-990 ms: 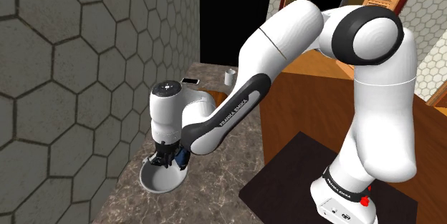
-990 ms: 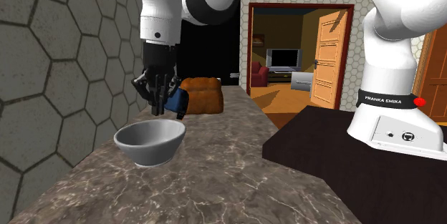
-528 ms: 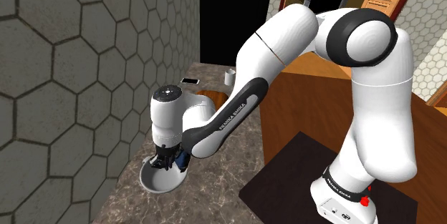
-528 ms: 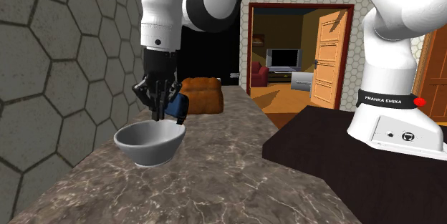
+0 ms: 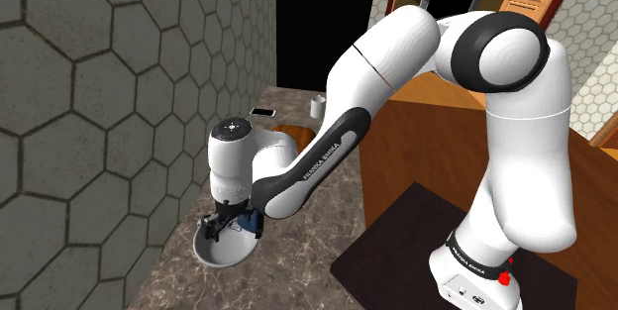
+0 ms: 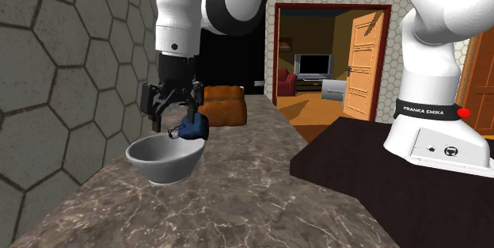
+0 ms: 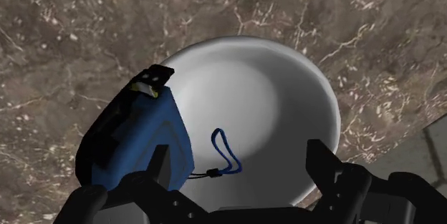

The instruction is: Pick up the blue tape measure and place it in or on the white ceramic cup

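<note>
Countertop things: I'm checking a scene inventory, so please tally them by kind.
White round bowl: 1
Blue tape measure with cord loop: 1
Brown loaf-shaped block: 1
Small white cylinder: 1
Small flat pale slab: 1
Total: 5

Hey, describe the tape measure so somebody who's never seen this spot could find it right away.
On the brown marbled counter beside the hexagon-tiled wall sits a white bowl. The tape measure is at its rim, below the arm's open black fingers. It is the blue and black case trailing a thin blue cord loop.
</note>
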